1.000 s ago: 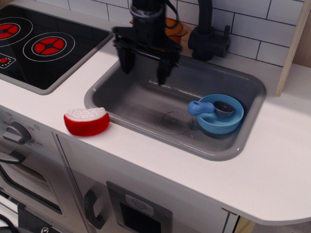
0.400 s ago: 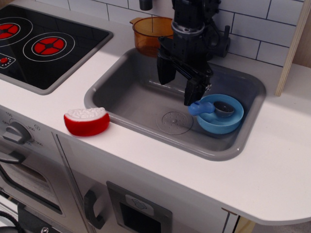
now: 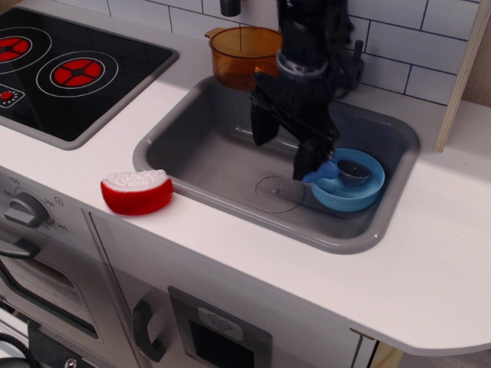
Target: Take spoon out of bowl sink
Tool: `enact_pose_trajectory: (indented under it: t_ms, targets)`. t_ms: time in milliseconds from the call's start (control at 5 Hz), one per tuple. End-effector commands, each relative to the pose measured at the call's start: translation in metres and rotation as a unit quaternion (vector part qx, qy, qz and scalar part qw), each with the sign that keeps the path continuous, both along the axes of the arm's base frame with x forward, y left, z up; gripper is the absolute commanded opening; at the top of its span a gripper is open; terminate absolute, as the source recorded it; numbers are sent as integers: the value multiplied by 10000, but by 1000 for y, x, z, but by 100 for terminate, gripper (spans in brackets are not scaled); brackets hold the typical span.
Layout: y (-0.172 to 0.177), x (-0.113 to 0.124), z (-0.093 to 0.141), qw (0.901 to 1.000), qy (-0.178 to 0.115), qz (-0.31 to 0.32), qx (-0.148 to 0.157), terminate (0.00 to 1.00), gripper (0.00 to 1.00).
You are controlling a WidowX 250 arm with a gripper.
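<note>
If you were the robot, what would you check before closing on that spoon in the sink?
1. Spoon in the bowl: ok, its grey scoop lies inside and the blue handle sticks out over the left rim.
2. Gripper open: ok, the two fingers stand apart.
3. Handle between the fingers: not ok, one finger is at the handle's end and the other is well to the left.
4. Finger touching the handle: cannot tell, the finger hides the end.
5. Room beside the bowl: ok, the sink floor to its left is bare.
6. Orange pot out of the way: ok, it stands on the counter behind the sink.
</note>
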State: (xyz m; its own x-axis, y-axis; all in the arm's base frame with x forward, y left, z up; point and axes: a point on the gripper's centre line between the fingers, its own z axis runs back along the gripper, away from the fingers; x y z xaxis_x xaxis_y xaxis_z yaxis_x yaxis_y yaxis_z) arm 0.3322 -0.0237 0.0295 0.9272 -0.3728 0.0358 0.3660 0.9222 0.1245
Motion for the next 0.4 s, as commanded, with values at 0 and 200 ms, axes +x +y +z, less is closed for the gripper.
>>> enact_pose_trajectory:
  t_ms: [0,200]
  targets:
    - [-7,6,-5,9998,50,-205,1,0,100]
    - [-8,8,-6,9997,80,-221,-25,0,100]
